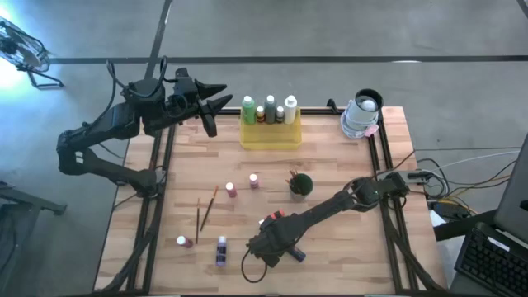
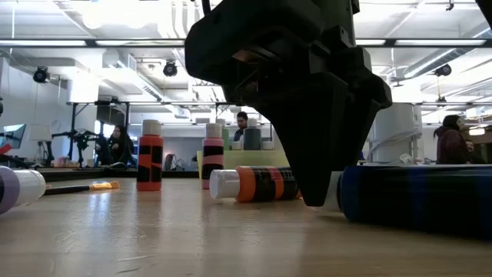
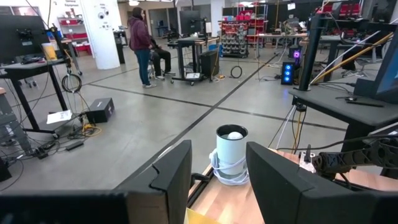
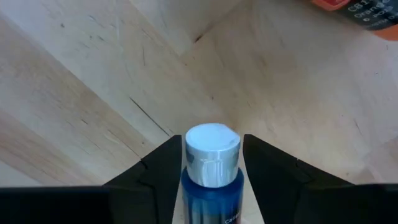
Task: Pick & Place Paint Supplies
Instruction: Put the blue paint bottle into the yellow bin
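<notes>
The right gripper (image 4: 211, 163), jaws straddling but not yet clamping the small, light, slippery blue bottle (image 4: 211, 168) lying on the tabletop (image 4: 93, 74), is aiming at its white cap.

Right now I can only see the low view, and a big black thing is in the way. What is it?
Observer: That is the right hand, down over a blue bottle that lies on the table.
Operator: Where is the other hand?
Observer: The left hand is open and empty at the far side of the table, beside the yellow tray.
Operator: Is anything in that tray?
Observer: Yes, several bottles stand upright in it.
</notes>
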Motion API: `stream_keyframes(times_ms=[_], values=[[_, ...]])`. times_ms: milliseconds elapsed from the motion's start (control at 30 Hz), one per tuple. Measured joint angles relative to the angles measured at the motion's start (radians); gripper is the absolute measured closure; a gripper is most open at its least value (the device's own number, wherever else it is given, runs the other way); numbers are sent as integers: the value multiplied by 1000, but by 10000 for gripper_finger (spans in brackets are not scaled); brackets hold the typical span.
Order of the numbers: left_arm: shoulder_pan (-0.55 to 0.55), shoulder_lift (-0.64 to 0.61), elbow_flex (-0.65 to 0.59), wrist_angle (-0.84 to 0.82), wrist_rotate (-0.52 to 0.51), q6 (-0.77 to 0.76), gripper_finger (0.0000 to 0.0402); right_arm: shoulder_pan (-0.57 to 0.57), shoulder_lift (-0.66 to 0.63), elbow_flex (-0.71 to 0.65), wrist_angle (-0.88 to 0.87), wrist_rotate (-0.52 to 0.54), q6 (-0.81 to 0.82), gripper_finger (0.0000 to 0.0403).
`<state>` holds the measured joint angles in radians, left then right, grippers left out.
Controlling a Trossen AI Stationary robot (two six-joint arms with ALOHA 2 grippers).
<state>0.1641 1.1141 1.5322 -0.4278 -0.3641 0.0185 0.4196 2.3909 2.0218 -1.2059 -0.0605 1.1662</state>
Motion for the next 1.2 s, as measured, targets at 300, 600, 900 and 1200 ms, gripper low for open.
stream_keyframes(times_ms=[300,600,900,1200], values=[[0,0,0,0,0,0,243,-5,-5,-59,74,-52,-9,286],[0,0,0,0,0,0,243,-1,-7,-23,65,-22,4,289],[0,0,0,0,0,0,243,33,-62,108,-9,220,38,289],[0,0,0,-3,0,0,243,170,-211,235,-133,781,132,289]])
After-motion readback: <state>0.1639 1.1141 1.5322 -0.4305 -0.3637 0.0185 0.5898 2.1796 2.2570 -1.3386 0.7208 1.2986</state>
